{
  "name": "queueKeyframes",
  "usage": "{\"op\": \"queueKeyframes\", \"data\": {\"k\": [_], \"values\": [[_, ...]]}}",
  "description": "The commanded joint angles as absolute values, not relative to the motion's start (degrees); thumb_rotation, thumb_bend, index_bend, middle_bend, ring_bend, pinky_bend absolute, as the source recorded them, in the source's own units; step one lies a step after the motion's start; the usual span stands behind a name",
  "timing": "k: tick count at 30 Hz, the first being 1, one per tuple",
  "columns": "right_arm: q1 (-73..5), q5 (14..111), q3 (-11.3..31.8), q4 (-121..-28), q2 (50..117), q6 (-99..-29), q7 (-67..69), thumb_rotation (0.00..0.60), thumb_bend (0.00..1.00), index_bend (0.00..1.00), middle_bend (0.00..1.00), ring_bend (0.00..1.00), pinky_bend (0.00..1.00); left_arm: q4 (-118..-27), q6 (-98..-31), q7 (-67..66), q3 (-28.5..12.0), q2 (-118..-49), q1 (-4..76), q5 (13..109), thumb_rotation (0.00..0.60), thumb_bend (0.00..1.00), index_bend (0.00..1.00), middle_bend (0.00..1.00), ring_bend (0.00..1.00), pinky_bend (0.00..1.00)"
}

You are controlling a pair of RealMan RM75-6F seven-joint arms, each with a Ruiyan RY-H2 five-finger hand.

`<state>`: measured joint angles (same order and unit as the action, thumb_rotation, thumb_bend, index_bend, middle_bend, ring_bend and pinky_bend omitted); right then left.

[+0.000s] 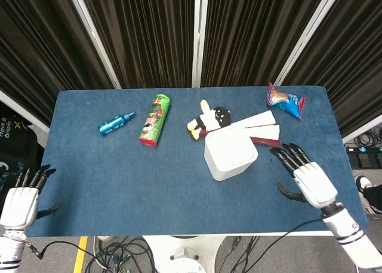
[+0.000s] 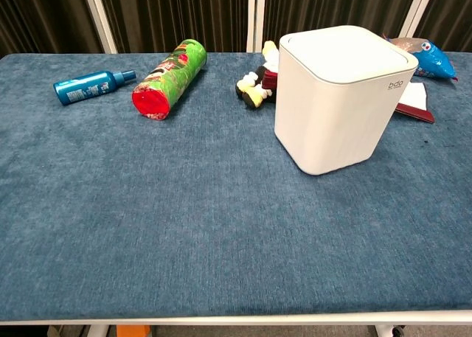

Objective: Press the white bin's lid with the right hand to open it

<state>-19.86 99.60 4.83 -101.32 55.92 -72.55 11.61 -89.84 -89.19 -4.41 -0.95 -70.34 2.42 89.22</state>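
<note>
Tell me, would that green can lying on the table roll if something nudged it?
Probably. The green can is a cylinder lying on its side, so a sideways nudge would likely roll it. The blue cloth looks fuzzy, which may slow it. Its weight cannot be judged.

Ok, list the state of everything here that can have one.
white bin: upright, lid shut
right hand: open, over the table, off the bin
left hand: open, at the table's edge
green can: lying down
blue bottle: lying down, capped
</note>
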Motion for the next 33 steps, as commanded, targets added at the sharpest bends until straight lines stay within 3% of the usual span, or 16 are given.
{"op": "queueKeyframes", "data": {"k": [1,8,22,25,30,33], "values": [[-26.44,96.64,7.87,-103.32,56.76,-64.37,9.32,0.600,0.29,0.15,0.15,0.00,0.00,-89.48,-88.90,-4.22,-0.88,-70.51,2.36,88.87,0.600,0.00,0.19,0.13,0.02,0.09],[-31.19,91.79,8.79,-102.75,60.73,-57.64,5.88,0.600,0.28,0.20,0.19,0.00,0.00,-88.28,-88.17,-3.13,-0.85,-70.88,2.17,87.75,0.600,0.00,0.19,0.13,0.02,0.09],[-33.13,85.10,6.56,-99.96,66.24,-53.40,-0.61,0.600,0.28,0.34,0.33,0.00,0.00,-86.67,-87.86,-1.76,-0.75,-71.54,2.25,87.81,0.600,0.00,0.19,0.13,0.02,0.09],[-32.99,85.24,6.41,-100.17,66.39,-54.26,-0.76,0.600,0.28,0.34,0.33,0.00,0.00,-86.54,-87.97,-1.63,-0.73,-71.61,2.16,87.80,0.600,0.00,0.19,0.13,0.02,0.09],[-30.71,87.56,7.74,-100.90,65.67,-62.09,1.05,0.600,0.28,0.31,0.28,0.00,0.00,-86.41,-88.44,-1.38,-0.78,-71.52,1.99,87.97,0.600,0.00,0.19,0.13,0.02,0.09],[-29.07,88.29,8.65,-100.96,64.82,-66.74,2.30,0.600,0.28,0.19,0.20,0.00,0.00,-86.41,-88.68,-1.22,-0.84,-71.51,1.98,88.17,0.600,0.00,0.19,0.13,0.02,0.09]]}}
